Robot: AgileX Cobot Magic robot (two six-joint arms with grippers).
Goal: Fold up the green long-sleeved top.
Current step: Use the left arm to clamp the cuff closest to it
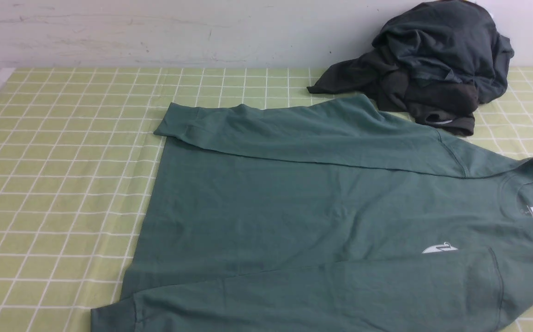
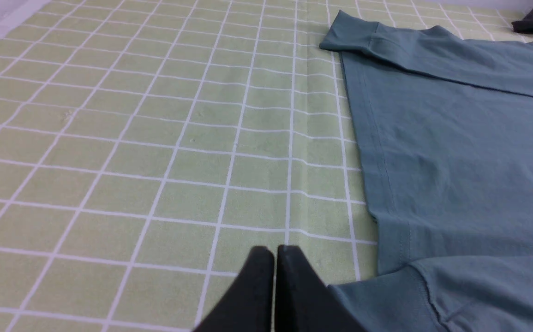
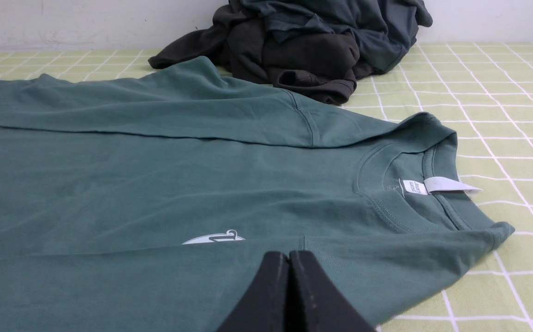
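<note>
Front: green long-sleeved top [image 1: 294, 203] flat on bench [image 1: 54, 175], sleeves [image 1: 294, 129] already laid across the body; body folds left to do. Left wrist: left claw [image 2: 275, 252] pressed together, empty, hem [image 2: 377, 175] just beside it. Right wrist: right claw [image 3: 289, 256] pressed together, empty, over the top, collar [image 3: 386, 212] just beyond.

The green long-sleeved top [image 1: 294, 207] is soft, matt knitted cloth, mostly smooth with shallow wrinkles. Its collar [image 3: 386, 214] is ribbed, its chest logo [image 1: 439, 249] is a flat white print and its neck label [image 3: 448, 184] is smooth white tape. Under it the tablecloth [image 1: 63, 184] is matt pale-green checked cloth, faintly creased, and the dark garments [image 1: 432, 64] heaped at the tabletop's far edge toward the right are heavier, dull, rumpled cloth against a matt, scuffed painted wall [image 1: 155, 32]. The left gripper [image 2: 275, 251] and right gripper [image 3: 289, 256] look like matt black plastic, slightly speckled.
</note>
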